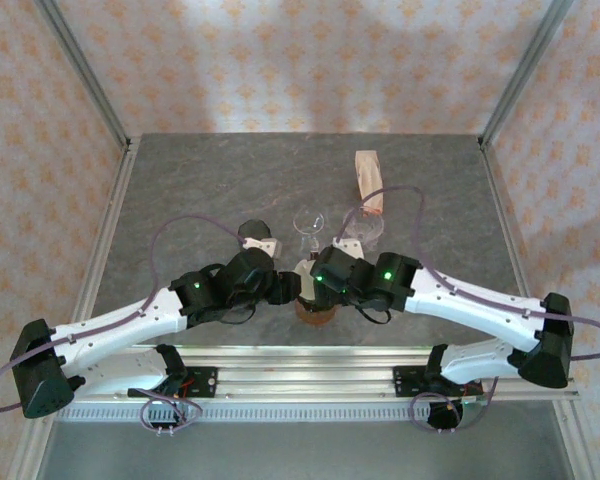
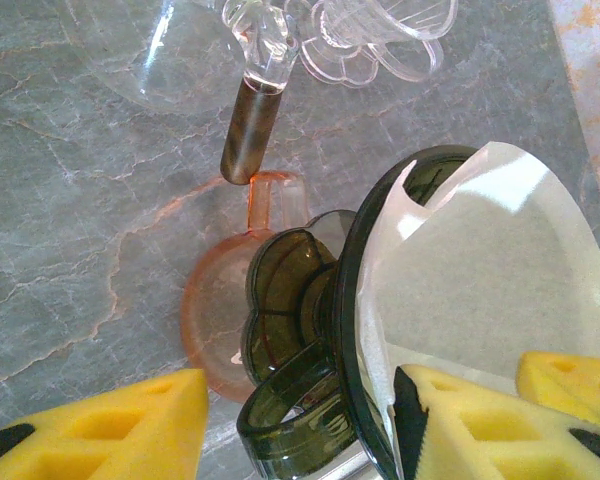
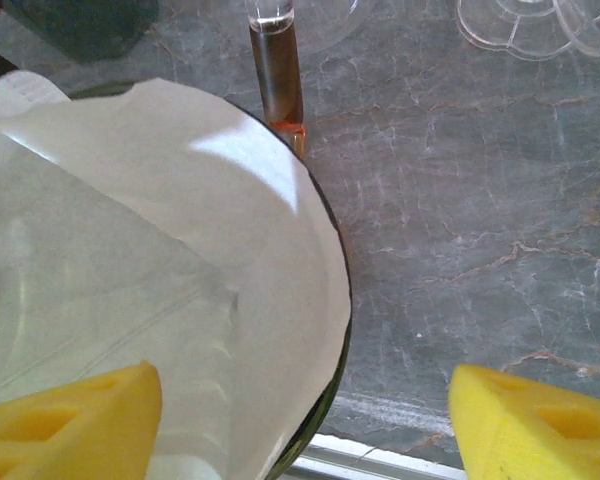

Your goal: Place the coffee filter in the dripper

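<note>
The dripper is smoky dark green and stands upright, mouth up, above the table. My left gripper is part open around its rim: the right pad is inside the rim, and the left pad is beside its ring handle. The white paper coffee filter lines the cone, also seen as the filter in the right wrist view. My right gripper is open, one finger over the filter, the other above bare table. Both grippers meet at the table's near middle, left gripper, right gripper.
An orange translucent saucer lies under the dripper. A clear plastic dripper and a round clear glass vessel with a brownish handle stand just behind. A tan paper bag lies at the back. A metal rail runs along the near edge.
</note>
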Tool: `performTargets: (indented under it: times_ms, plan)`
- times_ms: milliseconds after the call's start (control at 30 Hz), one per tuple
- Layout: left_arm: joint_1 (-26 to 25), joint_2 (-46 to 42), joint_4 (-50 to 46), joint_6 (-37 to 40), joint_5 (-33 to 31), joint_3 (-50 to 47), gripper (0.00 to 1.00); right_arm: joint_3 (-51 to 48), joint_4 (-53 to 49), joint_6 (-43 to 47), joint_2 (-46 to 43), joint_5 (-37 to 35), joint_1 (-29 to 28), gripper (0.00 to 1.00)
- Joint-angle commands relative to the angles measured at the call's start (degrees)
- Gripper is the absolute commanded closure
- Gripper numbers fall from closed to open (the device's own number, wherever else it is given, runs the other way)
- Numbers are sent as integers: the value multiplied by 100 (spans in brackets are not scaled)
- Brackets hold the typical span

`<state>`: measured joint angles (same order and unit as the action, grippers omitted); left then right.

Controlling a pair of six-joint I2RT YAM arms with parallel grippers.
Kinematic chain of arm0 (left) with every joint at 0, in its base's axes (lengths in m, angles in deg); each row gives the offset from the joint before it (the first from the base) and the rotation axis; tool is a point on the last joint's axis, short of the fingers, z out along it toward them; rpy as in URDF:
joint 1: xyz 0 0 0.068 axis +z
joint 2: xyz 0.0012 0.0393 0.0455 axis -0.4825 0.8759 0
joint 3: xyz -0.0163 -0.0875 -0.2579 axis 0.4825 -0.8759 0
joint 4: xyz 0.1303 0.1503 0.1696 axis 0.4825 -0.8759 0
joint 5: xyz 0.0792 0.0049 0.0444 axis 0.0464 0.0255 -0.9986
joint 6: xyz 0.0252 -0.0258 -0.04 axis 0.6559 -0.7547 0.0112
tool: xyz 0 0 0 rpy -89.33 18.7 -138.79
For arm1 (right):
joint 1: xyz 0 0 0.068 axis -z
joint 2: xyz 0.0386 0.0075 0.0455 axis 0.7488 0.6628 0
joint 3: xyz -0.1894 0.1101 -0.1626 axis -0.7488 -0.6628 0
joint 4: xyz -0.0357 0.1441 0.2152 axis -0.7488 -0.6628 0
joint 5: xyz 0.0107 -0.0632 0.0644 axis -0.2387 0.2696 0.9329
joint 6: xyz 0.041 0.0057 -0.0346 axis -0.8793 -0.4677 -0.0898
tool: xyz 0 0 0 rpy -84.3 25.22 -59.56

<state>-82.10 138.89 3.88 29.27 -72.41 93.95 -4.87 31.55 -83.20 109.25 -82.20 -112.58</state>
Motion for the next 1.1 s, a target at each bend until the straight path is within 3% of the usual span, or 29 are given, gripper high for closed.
performTargets:
  times_ms: [0, 233, 467, 633, 700, 867, 1067]
  plan:
    - [-32, -95, 18, -18, -196, -42, 45, 55, 22, -114, -481, -536, -33, 24]
    - [-29, -281, 164, -28, -207, -94, 35, -106, 175, -221, -1230, -1029, -33, 23]
    - [-32, -741, 379, -64, -317, -184, 27, -229, 141, -327, -1426, -1173, -31, 23]
    - [22, -1255, -118, 81, -825, -11, 23, -531, 263, -434, -1732, -1339, -33, 23]
    - [233, -1406, -448, 135, -904, 68, 22, -760, 348, -532, -1946, -1429, -33, 23]
    - [1201, -1592, -675, 125, -291, -66, 24, -1446, 439, -882, -2558, -1683, -30, 23]
    - [1644, -1215, -529, 290, -78, -1, 29, -2119, 549, -1099, -3110, -1606, -33, 23]
